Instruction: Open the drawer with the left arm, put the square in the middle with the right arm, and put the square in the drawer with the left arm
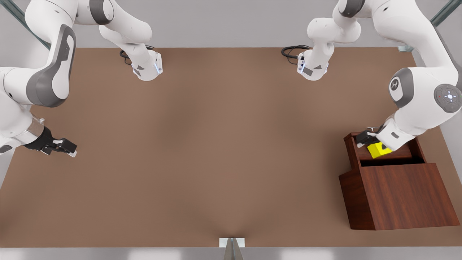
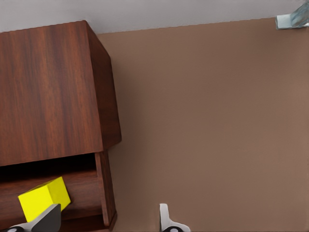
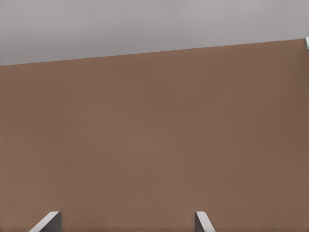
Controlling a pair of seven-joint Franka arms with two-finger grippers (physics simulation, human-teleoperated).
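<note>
Both claws stand apart: left claw (image 1: pixel 365 139) above the yellow cube (image 1: pixel 378 150) released into the open drawer (image 1: pixel 391 153), right claw (image 1: pixel 65 146) waiting aside.

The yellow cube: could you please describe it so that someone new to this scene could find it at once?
Find the dark wooden cabinet at the front view's right. Its drawer stands pulled open toward the far edge of the table, under the left gripper, whose fingers are spread. The cube lies in that drawer, the only bright yellow thing among brown wood and white arms.
</note>
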